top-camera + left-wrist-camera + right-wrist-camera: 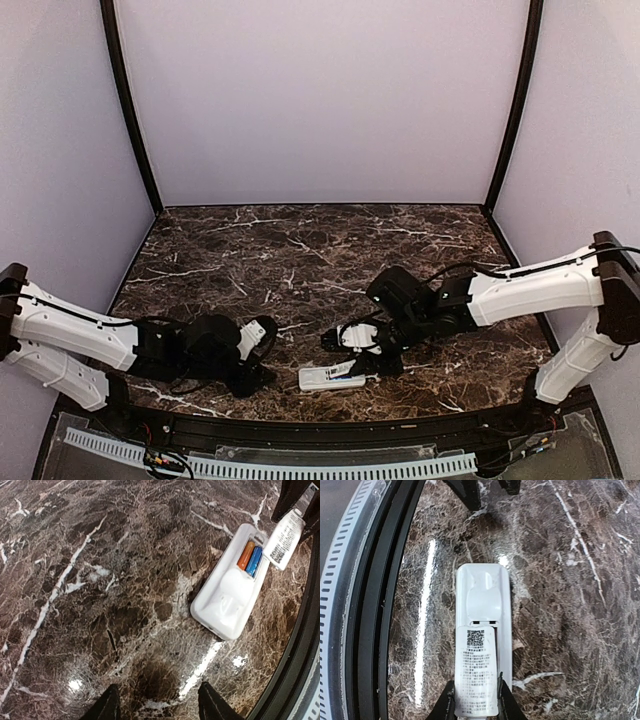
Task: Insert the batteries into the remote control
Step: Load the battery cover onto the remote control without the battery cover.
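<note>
The white remote control (332, 377) lies back up near the table's front edge, also in the left wrist view (225, 600) and the right wrist view (482, 592). Its battery bay is open, with the orange-red battery (245, 555) and the blue battery (254, 561) lying side by side in it. My right gripper (476, 704) is shut on the white battery cover (476, 672), which bears a printed label, and holds it just over the bay (284, 539), hiding the batteries in its own view. My left gripper (157, 706) is open and empty, low over bare marble left of the remote.
The dark marble table ends at a black raised rail (370, 605) along the front, close beside the remote. A slotted white strip (300, 465) runs beyond the rail. Pale walls enclose the back and sides.
</note>
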